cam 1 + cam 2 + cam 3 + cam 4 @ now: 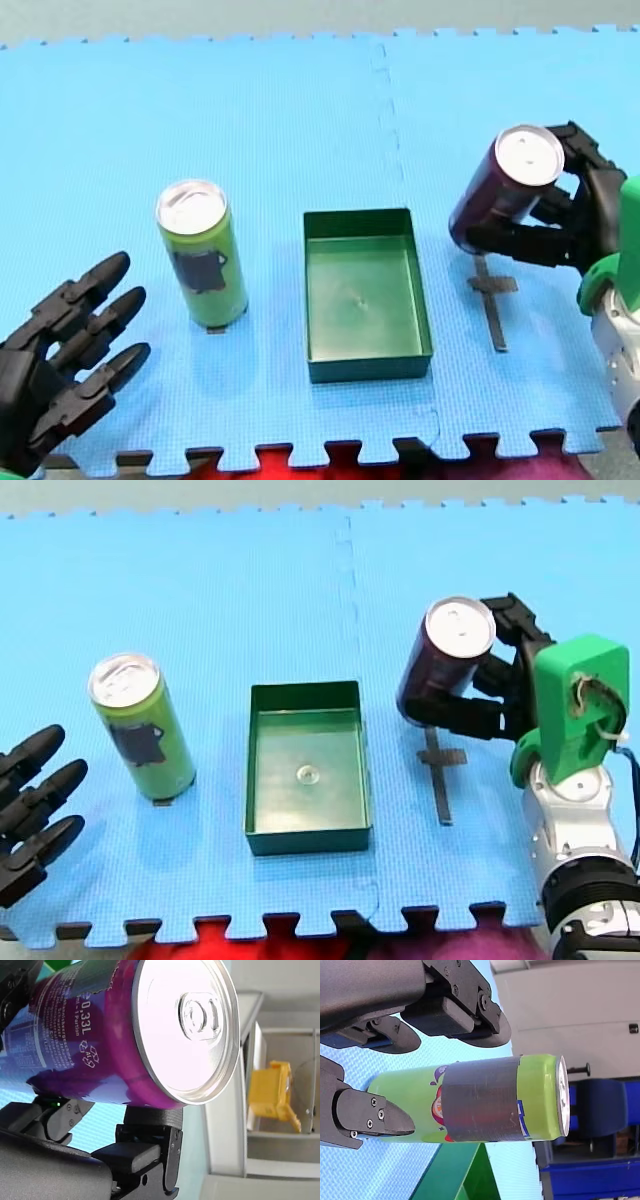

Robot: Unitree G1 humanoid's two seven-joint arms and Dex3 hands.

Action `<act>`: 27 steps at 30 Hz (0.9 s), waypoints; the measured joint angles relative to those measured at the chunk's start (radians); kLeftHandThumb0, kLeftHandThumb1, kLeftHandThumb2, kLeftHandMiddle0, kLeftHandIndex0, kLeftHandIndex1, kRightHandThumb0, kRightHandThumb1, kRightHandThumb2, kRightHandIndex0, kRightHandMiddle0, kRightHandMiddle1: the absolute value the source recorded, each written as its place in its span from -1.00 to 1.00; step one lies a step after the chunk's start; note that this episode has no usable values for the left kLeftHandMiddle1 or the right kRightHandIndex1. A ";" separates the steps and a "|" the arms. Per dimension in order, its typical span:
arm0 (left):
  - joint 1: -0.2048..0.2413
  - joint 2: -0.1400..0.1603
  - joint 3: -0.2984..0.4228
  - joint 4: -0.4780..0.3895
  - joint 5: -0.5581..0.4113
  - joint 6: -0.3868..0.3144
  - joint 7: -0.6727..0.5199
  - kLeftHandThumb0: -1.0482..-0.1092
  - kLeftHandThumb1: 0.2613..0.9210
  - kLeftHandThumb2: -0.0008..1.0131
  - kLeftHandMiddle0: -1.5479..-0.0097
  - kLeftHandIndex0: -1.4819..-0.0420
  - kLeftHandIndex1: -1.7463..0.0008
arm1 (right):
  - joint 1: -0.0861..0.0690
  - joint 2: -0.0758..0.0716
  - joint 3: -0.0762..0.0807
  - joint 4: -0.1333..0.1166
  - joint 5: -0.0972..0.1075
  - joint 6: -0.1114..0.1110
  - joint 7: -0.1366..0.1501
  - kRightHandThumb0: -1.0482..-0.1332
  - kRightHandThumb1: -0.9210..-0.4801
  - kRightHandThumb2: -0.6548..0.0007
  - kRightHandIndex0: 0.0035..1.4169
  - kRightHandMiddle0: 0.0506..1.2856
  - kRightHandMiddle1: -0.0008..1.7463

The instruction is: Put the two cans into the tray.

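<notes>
A purple can (497, 200) hangs tilted above the mat, right of the tray, with my right hand (545, 205) shut on it. The first wrist view shows that purple can (100, 1035) close up, its silver top toward the camera, black fingers (145, 1155) pressed against its side. A green can (203, 260) with a grey tape band stands upright left of the green tray (370, 367), which has nothing in it. My left hand (95, 330) is at the mat's front left corner, apart from the green can. The second wrist view shows the green can (470, 1100) beyond black fingertips (385, 1117) that do not touch it.
A grey tape cross (492, 300) marks the blue foam mat (300, 120) below the raised purple can. A small tape mark (215, 328) shows at the green can's foot. The mat's front edge (330, 455) runs close in front of the tray's front wall.
</notes>
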 measured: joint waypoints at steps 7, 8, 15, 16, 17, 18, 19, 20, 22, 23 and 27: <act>-0.008 -0.006 0.003 0.022 -0.013 -0.015 -0.019 -1.00 1.00 -0.59 0.42 0.32 0.98 | 0.000 -0.013 0.026 -0.067 -0.019 0.034 -0.001 0.86 -0.37 0.94 0.34 -0.15 1.00; -0.009 -0.007 0.003 0.025 -0.013 -0.017 -0.020 -1.00 1.00 -0.59 0.42 0.32 0.98 | 0.000 -0.014 0.028 -0.074 -0.018 0.034 0.005 0.86 -0.38 0.94 0.34 -0.15 1.00; -0.014 -0.013 0.007 0.039 -0.015 -0.030 -0.026 -1.00 1.00 -0.61 0.42 0.31 0.99 | 0.004 -0.014 0.035 -0.134 0.005 0.040 0.057 0.86 -0.39 0.94 0.34 -0.16 1.00; -0.015 -0.014 0.008 0.040 -0.015 -0.031 -0.027 -1.00 1.00 -0.61 0.42 0.31 0.99 | 0.004 -0.012 0.035 -0.144 0.008 0.043 0.061 0.86 -0.39 0.94 0.34 -0.16 1.00; -0.015 -0.014 0.008 0.042 -0.015 -0.033 -0.029 -1.00 1.00 -0.61 0.42 0.31 0.99 | 0.005 -0.009 0.036 -0.159 0.015 0.052 0.066 0.86 -0.39 0.94 0.34 -0.16 1.00; -0.016 -0.015 0.008 0.044 -0.015 -0.034 -0.030 -1.00 1.00 -0.62 0.42 0.31 0.99 | 0.006 -0.005 0.036 -0.175 0.022 0.061 0.071 0.86 -0.39 0.94 0.34 -0.16 1.00; -0.016 -0.015 0.009 0.046 -0.015 -0.036 -0.031 -1.00 1.00 -0.62 0.42 0.31 0.99 | 0.007 -0.002 0.038 -0.191 0.027 0.071 0.076 0.86 -0.39 0.94 0.35 -0.16 1.00; -0.017 -0.016 0.009 0.048 -0.015 -0.037 -0.031 -1.00 1.00 -0.62 0.42 0.30 0.99 | 0.010 0.001 0.040 -0.209 0.031 0.083 0.082 0.86 -0.39 0.94 0.35 -0.16 1.00; -0.018 -0.018 0.010 0.051 -0.015 -0.037 -0.031 -1.00 1.00 -0.63 0.42 0.30 0.99 | 0.013 0.006 0.043 -0.231 0.041 0.102 0.096 0.86 -0.40 0.94 0.35 -0.16 1.00; -0.018 -0.018 0.010 0.052 -0.015 -0.037 -0.030 -1.00 1.00 -0.63 0.42 0.30 0.99 | 0.014 0.009 0.044 -0.239 0.045 0.109 0.103 0.87 -0.40 0.94 0.35 -0.16 1.00; -0.017 -0.024 0.010 0.052 -0.014 -0.037 -0.025 -1.00 1.00 -0.64 0.42 0.30 0.99 | 0.022 0.028 0.055 -0.269 0.051 0.127 0.113 0.88 -0.40 0.94 0.35 -0.16 1.00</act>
